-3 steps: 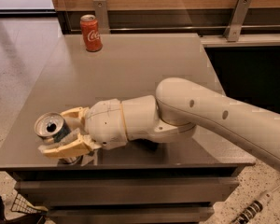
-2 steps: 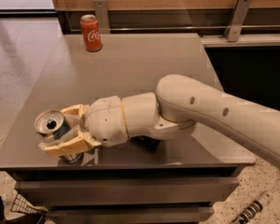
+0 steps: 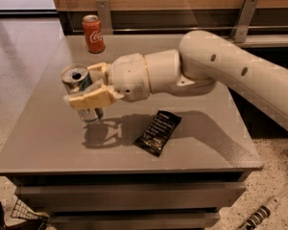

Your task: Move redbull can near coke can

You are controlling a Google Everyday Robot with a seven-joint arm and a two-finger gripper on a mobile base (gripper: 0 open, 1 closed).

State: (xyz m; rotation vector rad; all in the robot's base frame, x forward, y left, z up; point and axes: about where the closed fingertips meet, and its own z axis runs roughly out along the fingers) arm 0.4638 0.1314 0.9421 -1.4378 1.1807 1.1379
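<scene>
Grey surface [image 3: 43, 133], speckled floor [image 3: 19, 61] beyond. Hand [image 3: 84, 85] grasping redbull can [image 3: 76, 76], well apart from coke can [image 3: 93, 33].

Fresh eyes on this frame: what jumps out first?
The big cream arm reaches in from the right across the table, and its gripper is shut on the redbull can over the left-middle of the top. The coke can stands upright at the far left edge, apart from it. A black packet lies flat near the front centre.
</scene>
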